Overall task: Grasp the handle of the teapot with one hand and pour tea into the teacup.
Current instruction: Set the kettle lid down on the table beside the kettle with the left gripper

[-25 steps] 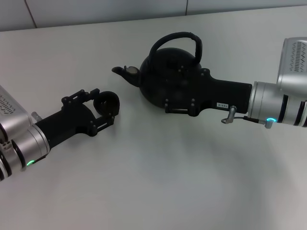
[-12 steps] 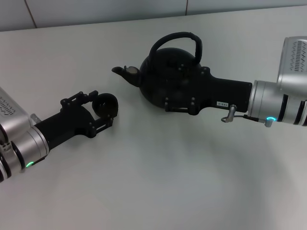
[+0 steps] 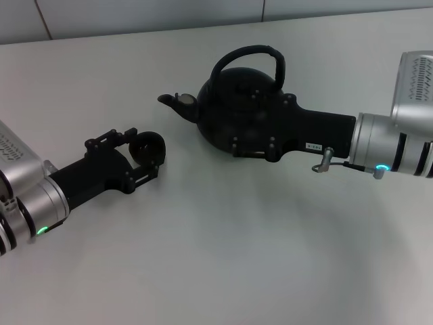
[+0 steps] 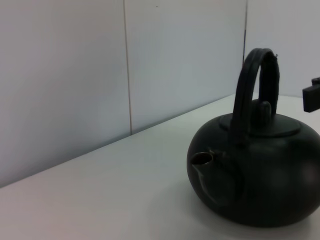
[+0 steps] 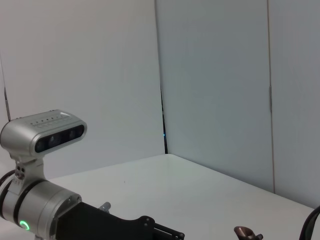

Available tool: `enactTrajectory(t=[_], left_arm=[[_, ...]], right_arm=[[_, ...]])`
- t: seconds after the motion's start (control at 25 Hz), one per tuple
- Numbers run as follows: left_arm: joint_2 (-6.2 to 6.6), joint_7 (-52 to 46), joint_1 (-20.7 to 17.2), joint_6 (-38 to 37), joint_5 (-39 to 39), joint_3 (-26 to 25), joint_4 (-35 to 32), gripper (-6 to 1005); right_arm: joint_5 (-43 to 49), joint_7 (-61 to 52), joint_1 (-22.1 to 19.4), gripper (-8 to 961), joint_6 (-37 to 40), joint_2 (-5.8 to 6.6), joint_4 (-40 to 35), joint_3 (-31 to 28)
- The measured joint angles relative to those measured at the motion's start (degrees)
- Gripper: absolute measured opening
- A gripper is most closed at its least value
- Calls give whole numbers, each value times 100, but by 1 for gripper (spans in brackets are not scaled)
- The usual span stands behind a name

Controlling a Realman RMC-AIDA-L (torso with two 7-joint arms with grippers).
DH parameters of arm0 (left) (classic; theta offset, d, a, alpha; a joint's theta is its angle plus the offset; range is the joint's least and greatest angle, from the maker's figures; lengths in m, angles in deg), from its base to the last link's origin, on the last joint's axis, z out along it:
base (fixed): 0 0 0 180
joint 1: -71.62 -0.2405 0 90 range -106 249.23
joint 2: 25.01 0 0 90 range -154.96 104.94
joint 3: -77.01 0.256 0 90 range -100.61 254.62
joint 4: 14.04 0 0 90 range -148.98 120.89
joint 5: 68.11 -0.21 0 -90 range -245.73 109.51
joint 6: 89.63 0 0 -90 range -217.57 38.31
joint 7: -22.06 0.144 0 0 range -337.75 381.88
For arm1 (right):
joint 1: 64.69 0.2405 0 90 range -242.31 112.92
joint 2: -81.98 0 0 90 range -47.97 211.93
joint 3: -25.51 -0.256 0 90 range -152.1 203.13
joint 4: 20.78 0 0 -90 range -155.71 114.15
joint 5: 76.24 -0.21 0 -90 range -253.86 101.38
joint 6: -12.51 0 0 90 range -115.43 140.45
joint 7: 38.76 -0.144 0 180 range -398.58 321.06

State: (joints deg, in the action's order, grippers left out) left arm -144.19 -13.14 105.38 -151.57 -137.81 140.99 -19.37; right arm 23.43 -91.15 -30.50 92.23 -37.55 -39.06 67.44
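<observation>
Fingers of the left gripper [image 3: 143, 157] clasp the teacup [image 3: 149, 147] on the pale table [image 3: 223, 257].

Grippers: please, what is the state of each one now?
Left gripper: closed on the teacup.
Right gripper: over the teapot; fingers open.

A wide, plain white table [image 3: 223, 257] fills the scene, its matte surface lit evenly with only soft, faint shadows. Behind its far edge stands a pale grey-white wall [image 5: 215, 75] made of flat panels, with thin dark vertical seams between them. In the right wrist view two wall faces meet at a corner just behind the table's far edge. The wall [image 4: 65, 75] looks slightly bluish.
</observation>
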Motion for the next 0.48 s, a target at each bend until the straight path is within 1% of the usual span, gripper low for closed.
enactTrajectory(t=[0.12,0.48], left_arm=[[0,-215,6,3,0,0,-32,792],[0,-196,11,22,0,6,-44,804]], right_arm=[[0,1,15,787,-2,0,8,0],[0,1,41,787,-66,0,36,0]])
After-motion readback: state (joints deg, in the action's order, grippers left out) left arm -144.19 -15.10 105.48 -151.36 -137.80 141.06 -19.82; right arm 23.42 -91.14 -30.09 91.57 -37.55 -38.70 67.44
